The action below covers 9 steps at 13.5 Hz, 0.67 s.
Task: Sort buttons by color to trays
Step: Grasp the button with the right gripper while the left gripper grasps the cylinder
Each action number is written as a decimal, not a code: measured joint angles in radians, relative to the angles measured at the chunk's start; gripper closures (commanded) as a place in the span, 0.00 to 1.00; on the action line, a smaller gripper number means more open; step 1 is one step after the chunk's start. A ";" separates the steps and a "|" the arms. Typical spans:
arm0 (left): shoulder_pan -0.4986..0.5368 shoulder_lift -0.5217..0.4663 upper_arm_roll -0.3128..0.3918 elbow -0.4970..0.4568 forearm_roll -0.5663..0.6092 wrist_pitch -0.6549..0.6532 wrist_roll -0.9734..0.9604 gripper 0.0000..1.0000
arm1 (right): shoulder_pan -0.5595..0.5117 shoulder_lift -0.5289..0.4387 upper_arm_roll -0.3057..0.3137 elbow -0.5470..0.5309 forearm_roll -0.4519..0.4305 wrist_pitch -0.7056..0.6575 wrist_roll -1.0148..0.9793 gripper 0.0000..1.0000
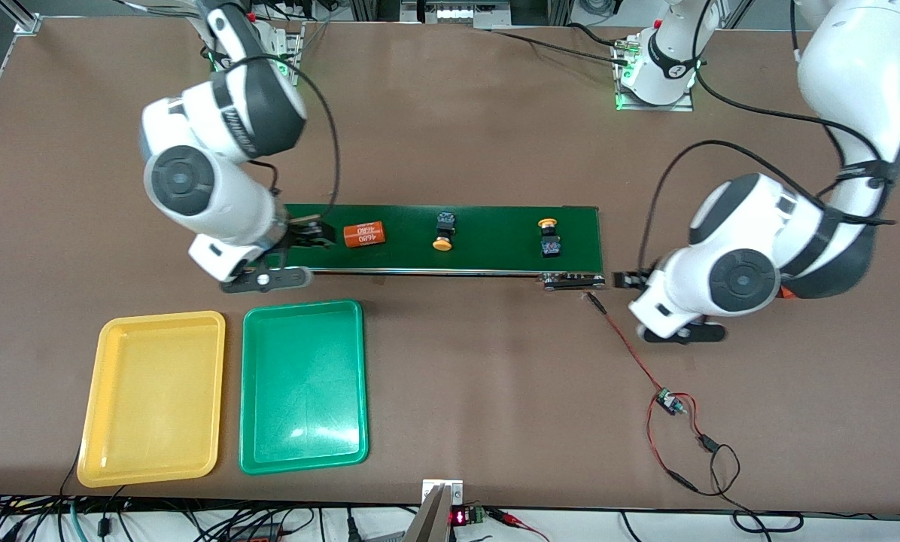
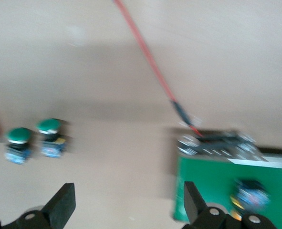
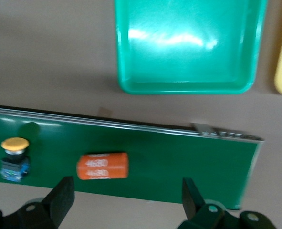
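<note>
Brown table (image 1: 457, 361), as I see it: two yellow-capped buttons (image 1: 443, 230) lie on the belt (image 1: 488, 260), at three o'clock from my right gripper (image 1: 311, 235), open and empty; left gripper (image 2: 126, 205) open, over table at belt's end, two green-capped buttons (image 2: 33, 138) nearby.

two glossy white Franka arms, chunky dark grey joint caps – round discs on the elbows, black cables looping off each, black finger pads (image 3: 59, 195), green lights glowing at both bases
</note>
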 measured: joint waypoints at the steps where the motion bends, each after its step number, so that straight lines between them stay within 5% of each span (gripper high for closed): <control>1: 0.035 0.001 0.006 0.000 0.018 -0.001 0.038 0.00 | 0.036 0.017 0.001 0.000 0.001 0.023 0.061 0.00; 9: 0.156 0.028 0.206 -0.046 0.045 -0.021 0.296 0.00 | 0.247 0.143 0.002 -0.001 0.001 0.150 0.385 0.00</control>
